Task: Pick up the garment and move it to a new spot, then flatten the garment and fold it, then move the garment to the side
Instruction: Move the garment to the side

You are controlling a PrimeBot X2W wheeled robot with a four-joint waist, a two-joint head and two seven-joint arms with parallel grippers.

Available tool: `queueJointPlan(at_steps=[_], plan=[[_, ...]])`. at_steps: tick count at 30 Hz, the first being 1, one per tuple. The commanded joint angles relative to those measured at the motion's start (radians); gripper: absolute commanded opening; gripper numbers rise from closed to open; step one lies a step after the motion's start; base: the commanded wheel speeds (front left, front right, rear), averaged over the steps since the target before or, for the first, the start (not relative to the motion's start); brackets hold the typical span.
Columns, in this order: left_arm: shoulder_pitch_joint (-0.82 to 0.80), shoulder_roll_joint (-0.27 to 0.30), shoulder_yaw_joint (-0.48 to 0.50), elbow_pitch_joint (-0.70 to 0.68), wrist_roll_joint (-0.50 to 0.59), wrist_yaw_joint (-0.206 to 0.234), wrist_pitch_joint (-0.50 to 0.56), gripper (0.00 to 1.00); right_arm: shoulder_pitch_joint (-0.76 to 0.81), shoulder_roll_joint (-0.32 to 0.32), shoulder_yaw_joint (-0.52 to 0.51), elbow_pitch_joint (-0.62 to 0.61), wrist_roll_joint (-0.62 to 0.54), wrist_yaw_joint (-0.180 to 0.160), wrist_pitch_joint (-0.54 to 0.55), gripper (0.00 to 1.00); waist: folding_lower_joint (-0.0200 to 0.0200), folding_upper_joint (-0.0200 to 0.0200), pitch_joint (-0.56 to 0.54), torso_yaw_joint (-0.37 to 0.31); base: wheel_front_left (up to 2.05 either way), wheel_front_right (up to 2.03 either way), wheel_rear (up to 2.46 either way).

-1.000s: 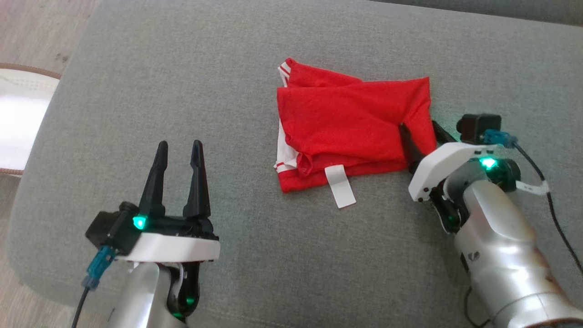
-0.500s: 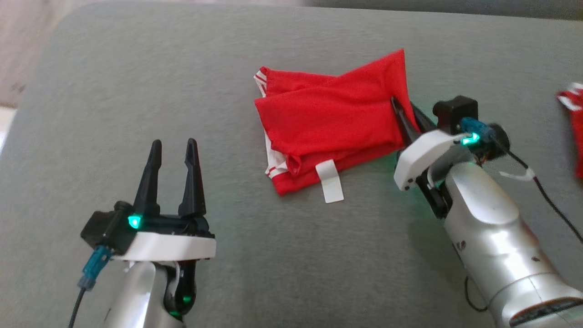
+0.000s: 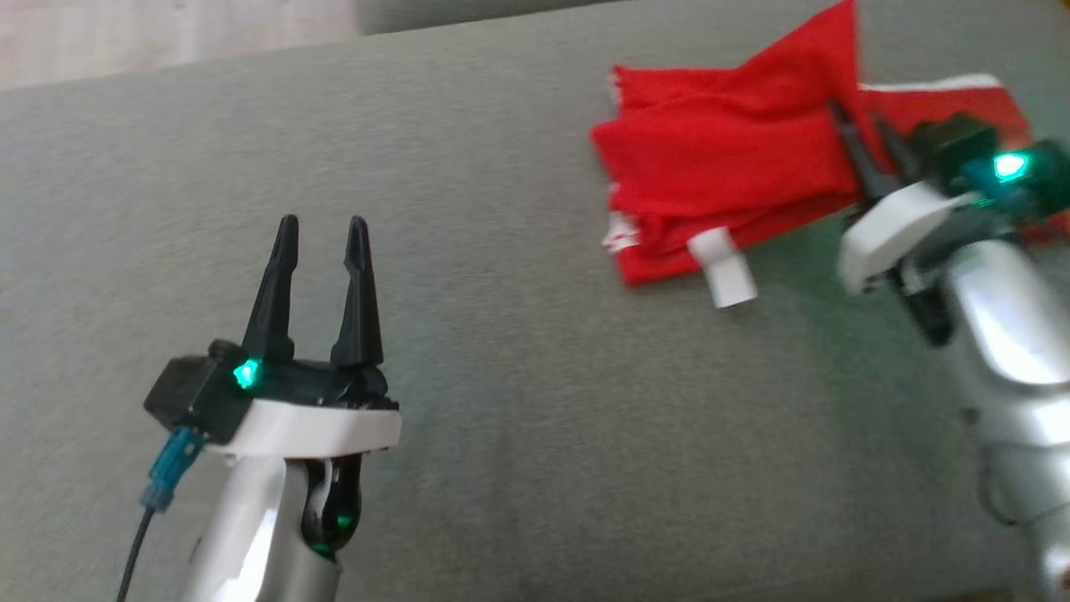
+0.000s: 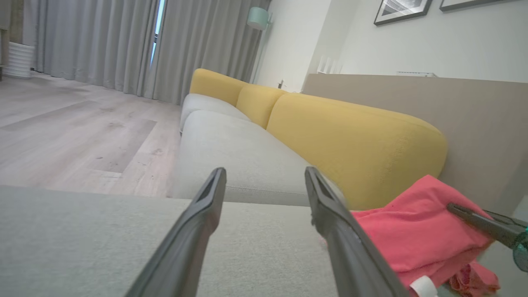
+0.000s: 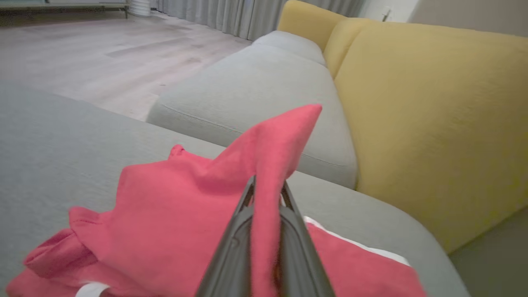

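The folded red garment (image 3: 719, 176) with white trim and a white tag (image 3: 726, 269) lies on the grey cushion (image 3: 518, 435) at the upper right of the head view. My right gripper (image 3: 857, 138) is shut on its right edge, and that corner stands lifted in a peak (image 5: 288, 136) above the fingers. The garment (image 4: 412, 235) also shows low at the right of the left wrist view. My left gripper (image 3: 322, 230) hovers open and empty at the lower left, well apart from the cloth.
A second red and white garment (image 3: 945, 100) lies behind my right gripper. Yellow backrests (image 5: 420, 107) border the cushion, another grey seat (image 4: 239, 152) lies beyond it, and wooden floor (image 4: 74, 132) stretches past the edge.
The head camera has swung, shifting the whole view. My right gripper has dragged the garment to the right and away, raising its held corner. The left gripper has stayed open.
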Motion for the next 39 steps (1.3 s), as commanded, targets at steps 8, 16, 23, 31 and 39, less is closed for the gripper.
queueJointPlan(at_steps=[8, 16, 23, 31, 39], plan=[[-0.071, 0.008, 0.010, -0.016, 0.023, -0.010, -0.005, 1.00, -0.017, -0.177, -0.035, -0.083, 0.046, -0.001, 0.057, 0.00, 0.0000, 0.0000, 0.077, -0.066, 0.00, 0.00, 0.00], [-0.091, 0.008, -0.002, -0.004, 0.028, -0.014, -0.005, 1.00, -0.020, -0.283, -0.141, -0.017, 0.038, -0.001, 0.089, 0.00, 0.0000, 0.0000, 0.115, -0.040, 0.00, 0.00, 0.00], [-0.098, 0.008, -0.009, -0.001, 0.027, -0.016, -0.005, 1.00, -0.018, -0.295, -0.269, 0.072, -0.025, -0.001, 0.101, 0.00, 0.0000, 0.0000, 0.142, -0.015, 0.00, 0.00, 0.00], [-0.107, 0.008, -0.014, 0.002, 0.029, -0.016, -0.005, 1.00, -0.020, -0.253, -0.372, 0.108, -0.091, -0.001, 0.079, 1.00, 0.0000, 0.0000, 0.151, -0.007, 0.00, 0.00, 0.00], [-0.096, 0.008, 0.008, 0.009, 0.030, -0.016, -0.005, 1.00, -0.022, -0.132, -0.416, 0.021, -0.124, -0.001, 0.006, 1.00, 0.0000, 0.0000, 0.106, -0.018, 0.00, 0.00, 0.00]])
